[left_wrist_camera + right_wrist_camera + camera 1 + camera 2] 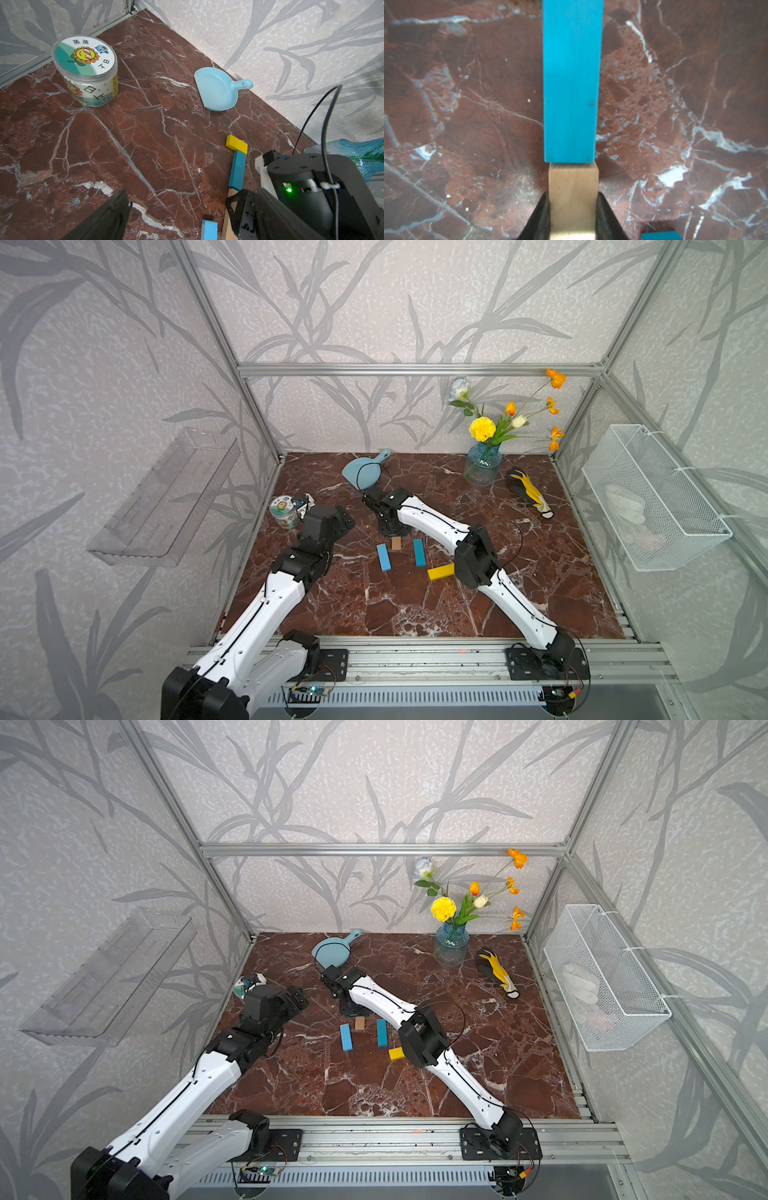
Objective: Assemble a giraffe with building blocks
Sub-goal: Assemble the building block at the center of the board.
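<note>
Mostly hid: tan block [573,180] in R gripper [573,209].

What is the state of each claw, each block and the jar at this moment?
left claw: open, empty
right claw: shut on the tan block
tan block: gripped, end against the teal neck block
teal neck block: lying flat, touching the short yellow block
short yellow block: lying flat
light-blue block: lying flat, loose
second teal block: lying flat, loose
long yellow block: lying flat, loose
jar: upright, lid on

Both top views look down from high in front; wrist views sit close, apparently sharing the tan block [573,187].
</note>
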Motion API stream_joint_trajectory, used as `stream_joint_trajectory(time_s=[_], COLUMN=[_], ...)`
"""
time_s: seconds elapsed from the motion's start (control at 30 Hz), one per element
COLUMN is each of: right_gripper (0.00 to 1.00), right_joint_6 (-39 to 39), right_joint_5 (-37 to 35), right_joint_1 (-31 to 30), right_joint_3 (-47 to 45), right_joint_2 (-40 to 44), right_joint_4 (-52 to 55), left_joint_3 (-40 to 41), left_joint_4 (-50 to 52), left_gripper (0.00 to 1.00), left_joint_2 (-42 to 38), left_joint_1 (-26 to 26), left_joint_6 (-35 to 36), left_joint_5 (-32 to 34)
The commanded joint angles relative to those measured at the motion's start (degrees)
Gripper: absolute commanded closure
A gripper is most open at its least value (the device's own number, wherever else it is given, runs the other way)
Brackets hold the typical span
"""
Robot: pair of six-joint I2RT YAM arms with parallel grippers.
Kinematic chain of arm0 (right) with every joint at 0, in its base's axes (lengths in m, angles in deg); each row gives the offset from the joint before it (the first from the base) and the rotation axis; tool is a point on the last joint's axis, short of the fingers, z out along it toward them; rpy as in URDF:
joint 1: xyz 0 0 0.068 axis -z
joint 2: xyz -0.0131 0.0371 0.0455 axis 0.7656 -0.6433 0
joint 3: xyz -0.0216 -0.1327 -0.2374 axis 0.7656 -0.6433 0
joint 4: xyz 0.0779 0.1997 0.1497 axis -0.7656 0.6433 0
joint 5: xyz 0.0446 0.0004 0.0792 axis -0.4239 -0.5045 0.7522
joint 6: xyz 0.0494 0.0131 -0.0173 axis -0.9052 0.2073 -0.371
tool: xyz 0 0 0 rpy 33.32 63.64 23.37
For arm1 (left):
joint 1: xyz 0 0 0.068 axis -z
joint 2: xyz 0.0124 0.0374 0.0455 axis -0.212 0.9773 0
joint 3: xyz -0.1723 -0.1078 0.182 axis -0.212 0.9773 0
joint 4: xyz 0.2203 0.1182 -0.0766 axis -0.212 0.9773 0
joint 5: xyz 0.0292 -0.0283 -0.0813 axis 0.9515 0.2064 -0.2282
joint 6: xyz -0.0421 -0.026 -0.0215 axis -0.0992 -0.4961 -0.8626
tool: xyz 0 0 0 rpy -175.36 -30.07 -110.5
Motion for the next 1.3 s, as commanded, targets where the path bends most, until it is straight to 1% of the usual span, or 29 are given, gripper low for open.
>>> stream_joint_trajectory(time_s=[0.0,0.73,1.27], right_gripper=[0.7,0.7,0.7], right_joint_6=[-1.1,-0.8,-0.2], right_joint_5=[1.2,1.3,-0.4], right_joint_1=[0.2,0.2,0.1], right_joint_3=[0.8,2.3,2.4], right_joint_2=[-2.6,-3.5,-3.5], right_joint_4=[-1.2,-1.5,-0.4], left_joint_3=[0.5,0.6,0.7], left_joint_4=[-0.4,-0.4,-0.8], left_gripper=[0.05,0.04,0.05], left_joint_2=[-0.2,-0.4,-0.1], left_joint_1=[0.2,0.2,0.1], left_joint_6=[0.8,0.9,0.9], left_joint_5=[0.2,0.4,0.2])
